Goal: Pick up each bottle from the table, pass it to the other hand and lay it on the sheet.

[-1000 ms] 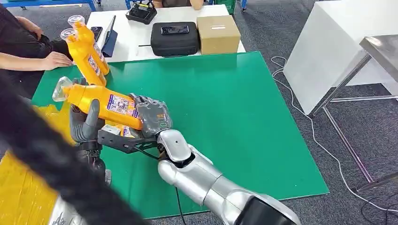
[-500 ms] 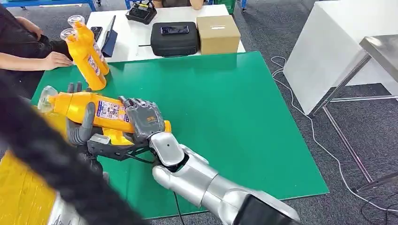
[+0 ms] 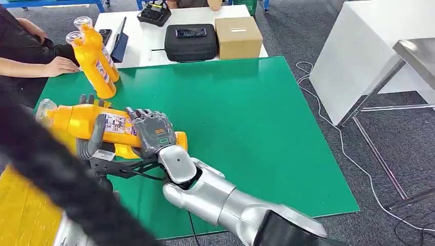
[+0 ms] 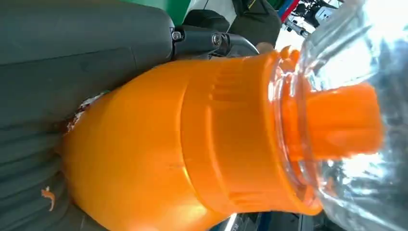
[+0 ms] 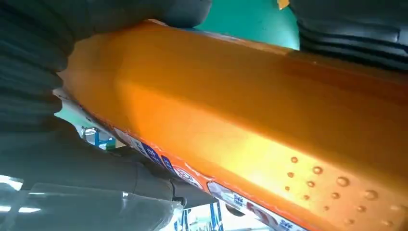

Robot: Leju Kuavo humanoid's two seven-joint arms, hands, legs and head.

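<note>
**Orange bottle held between both hands above the green table**

The green table (image 3: 246,128) filled the middle of the head view, with a yellow sheet (image 3: 20,210) at its left edge. Above the table's left part an orange bottle (image 3: 84,120) lay on its side, clear cap pointing left. The right hand (image 3: 151,133) was clamped on its base end; the left hand (image 3: 92,138) gripped its middle. Two more orange bottles (image 3: 97,64) stood upright, touching, near the far-left corner.
</note>
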